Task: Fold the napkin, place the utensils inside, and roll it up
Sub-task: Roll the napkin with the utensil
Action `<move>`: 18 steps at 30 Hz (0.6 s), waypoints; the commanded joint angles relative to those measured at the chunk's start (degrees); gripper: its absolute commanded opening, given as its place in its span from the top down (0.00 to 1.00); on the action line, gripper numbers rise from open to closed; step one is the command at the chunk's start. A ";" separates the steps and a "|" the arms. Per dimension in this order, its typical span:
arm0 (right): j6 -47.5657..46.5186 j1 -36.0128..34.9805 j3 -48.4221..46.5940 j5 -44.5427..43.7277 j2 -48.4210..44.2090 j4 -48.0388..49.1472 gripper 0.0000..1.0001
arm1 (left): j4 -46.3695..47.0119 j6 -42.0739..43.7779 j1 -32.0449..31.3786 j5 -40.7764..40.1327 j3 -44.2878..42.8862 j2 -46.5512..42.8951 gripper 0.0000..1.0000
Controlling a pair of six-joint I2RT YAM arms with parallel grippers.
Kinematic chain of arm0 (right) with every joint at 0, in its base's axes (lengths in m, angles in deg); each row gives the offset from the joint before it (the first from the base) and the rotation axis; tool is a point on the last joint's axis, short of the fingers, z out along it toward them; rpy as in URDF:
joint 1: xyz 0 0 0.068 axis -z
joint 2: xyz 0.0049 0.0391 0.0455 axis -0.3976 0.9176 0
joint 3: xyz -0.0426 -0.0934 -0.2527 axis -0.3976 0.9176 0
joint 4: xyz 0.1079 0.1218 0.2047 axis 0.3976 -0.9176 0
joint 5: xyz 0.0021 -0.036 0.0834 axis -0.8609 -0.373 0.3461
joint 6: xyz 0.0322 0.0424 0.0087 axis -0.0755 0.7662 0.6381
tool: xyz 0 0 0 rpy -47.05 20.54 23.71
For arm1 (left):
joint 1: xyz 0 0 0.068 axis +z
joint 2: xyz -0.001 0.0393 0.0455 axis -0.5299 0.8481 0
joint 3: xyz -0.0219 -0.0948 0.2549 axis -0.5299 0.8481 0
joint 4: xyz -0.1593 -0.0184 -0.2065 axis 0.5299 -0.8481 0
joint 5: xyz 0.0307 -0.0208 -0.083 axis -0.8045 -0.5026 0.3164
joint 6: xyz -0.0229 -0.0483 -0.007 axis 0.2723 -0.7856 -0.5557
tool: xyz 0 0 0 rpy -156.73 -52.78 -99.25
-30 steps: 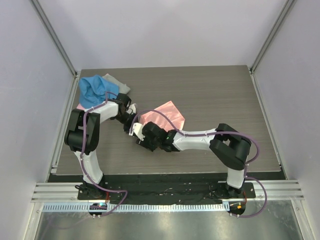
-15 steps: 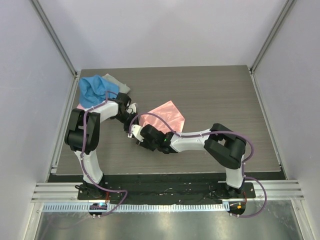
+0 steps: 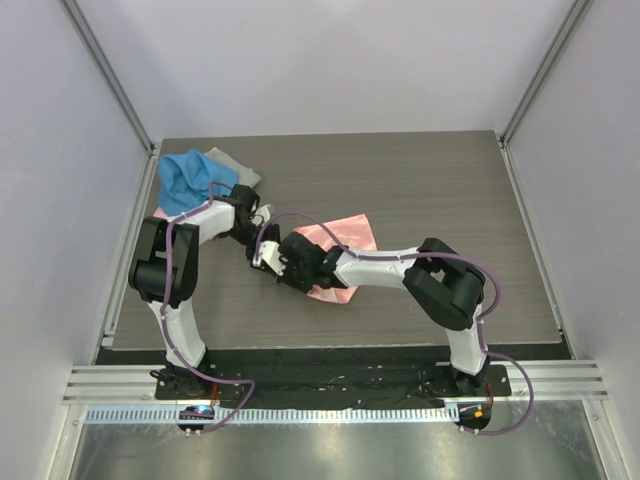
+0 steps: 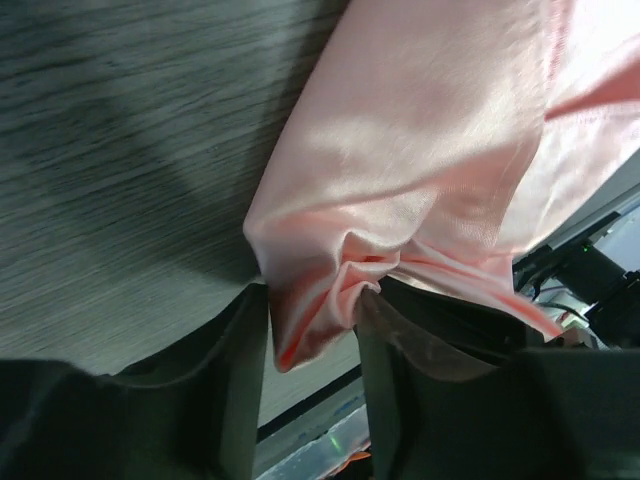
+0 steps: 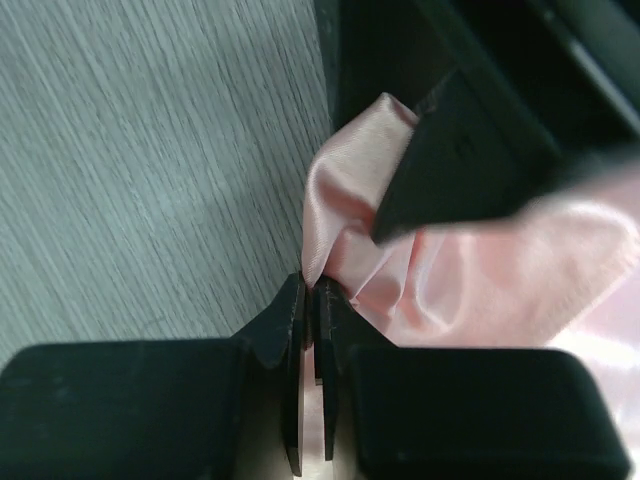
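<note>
The salmon-pink napkin (image 3: 345, 235) lies crumpled at the table's left-middle, partly under my right arm. A flap of it shows at the arm's near side. My two grippers meet at its left corner. The left gripper (image 3: 256, 232) (image 4: 315, 300) is open, and the bunched corner of the napkin (image 4: 400, 150) still hangs between its spread fingers. The right gripper (image 3: 272, 256) (image 5: 312, 285) is shut on the napkin (image 5: 480, 280), pinching its edge right below a left fingertip (image 5: 460, 150). The utensils are out of view.
A blue cloth (image 3: 185, 182) and a grey cloth (image 3: 235, 168) lie at the far left corner of the wood-grain table (image 3: 430, 180), just behind the left arm. White walls with metal posts close in the sides.
My right gripper lowered a little beside the left gripper and closed on the napkin's corner. The left jaws opened. The napkin got pulled and bunched, with a flap now at the right arm's near side.
</note>
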 commanded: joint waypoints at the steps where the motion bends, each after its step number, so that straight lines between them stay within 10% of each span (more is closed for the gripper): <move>1: 3.30 1.76 -2.18 13.17 4.36 -9.96 0.95 | 0.28 -1.33 0.81 -2.15 -1.10 -3.96 0.50; 18: 8.66 10.90 -4.47 32.00 6.30 -10.67 0.99 | 13.63 -6.69 2.22 -8.67 9.70 -16.52 0.20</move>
